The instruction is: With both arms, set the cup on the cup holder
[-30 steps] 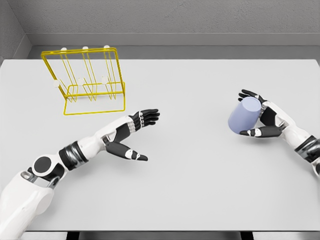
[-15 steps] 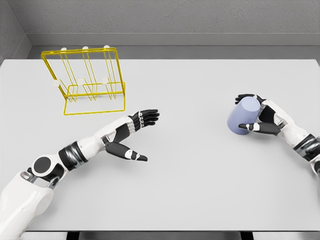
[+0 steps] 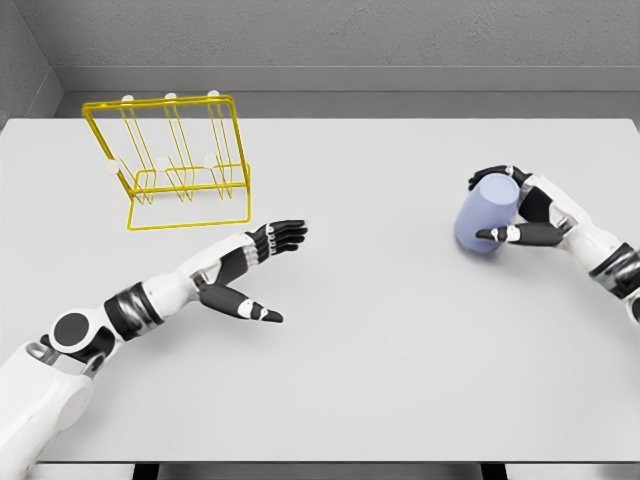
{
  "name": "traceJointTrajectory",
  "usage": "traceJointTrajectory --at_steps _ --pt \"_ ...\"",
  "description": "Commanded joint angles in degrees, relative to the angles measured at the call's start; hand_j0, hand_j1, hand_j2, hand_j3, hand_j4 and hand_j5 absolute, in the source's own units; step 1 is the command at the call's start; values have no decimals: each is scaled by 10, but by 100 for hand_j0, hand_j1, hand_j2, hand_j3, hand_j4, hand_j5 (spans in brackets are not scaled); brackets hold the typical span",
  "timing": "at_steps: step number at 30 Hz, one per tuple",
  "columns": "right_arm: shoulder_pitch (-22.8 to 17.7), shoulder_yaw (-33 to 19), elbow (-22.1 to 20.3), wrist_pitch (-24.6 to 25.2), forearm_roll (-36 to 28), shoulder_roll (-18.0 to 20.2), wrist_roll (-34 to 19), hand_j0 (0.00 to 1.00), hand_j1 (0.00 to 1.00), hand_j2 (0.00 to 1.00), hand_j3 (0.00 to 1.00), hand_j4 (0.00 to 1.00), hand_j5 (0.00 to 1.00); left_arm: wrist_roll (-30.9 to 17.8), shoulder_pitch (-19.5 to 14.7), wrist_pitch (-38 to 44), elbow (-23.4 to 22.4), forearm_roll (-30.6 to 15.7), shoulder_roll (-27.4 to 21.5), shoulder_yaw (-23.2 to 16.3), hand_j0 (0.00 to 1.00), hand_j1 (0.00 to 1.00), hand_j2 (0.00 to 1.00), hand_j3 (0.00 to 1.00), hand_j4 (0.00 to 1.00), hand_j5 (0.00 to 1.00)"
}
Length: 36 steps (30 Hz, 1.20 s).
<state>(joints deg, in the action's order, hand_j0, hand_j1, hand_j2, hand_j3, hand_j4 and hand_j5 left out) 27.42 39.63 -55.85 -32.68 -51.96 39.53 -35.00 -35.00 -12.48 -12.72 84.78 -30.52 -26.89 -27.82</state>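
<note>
A pale blue cup (image 3: 486, 214) is at the right of the white table, tilted, with my right hand (image 3: 512, 206) shut on it, fingers over its top and thumb under its side. The yellow wire cup holder (image 3: 172, 160) with white-tipped pegs stands at the far left of the table. My left hand (image 3: 268, 270) hovers open over the table, left of centre, below and right of the holder, palm turned toward the right with fingers stretched out.
The white table (image 3: 370, 330) spans the view, with a grey wall behind its far edge. Between my two hands lies bare tabletop.
My right hand has carried the cup upward and away from me, slightly left. My left arm has drawn back a little toward the lower left.
</note>
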Motion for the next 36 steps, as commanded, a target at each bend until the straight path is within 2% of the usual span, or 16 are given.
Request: traceJointTrajectory --at_steps 1,12,17,27,36 --pt "1 -1 -14 0 -3 2 0 62 62 62 62 62 62 0 1 1 0 -2 -3 0 100 100 100 100 100 100" --pt "4 0 -88 1 -3 2 0 62 62 62 62 62 62 0 2 0 0 -3 -6 0 100 100 100 100 100 100" --pt "3 8 -104 1 -2 -2 0 62 62 62 62 62 62 0 1 0 -1 -2 -6 0 100 100 100 100 100 100" --pt "4 30 -117 7 48 -57 0 62 62 62 62 62 62 0 -2 0 -1 -3 -14 0 100 100 100 100 100 100" --pt "22 51 -113 12 51 -99 0 62 62 62 62 62 62 0 -1 0 -1 -3 -14 0 100 100 100 100 100 100"
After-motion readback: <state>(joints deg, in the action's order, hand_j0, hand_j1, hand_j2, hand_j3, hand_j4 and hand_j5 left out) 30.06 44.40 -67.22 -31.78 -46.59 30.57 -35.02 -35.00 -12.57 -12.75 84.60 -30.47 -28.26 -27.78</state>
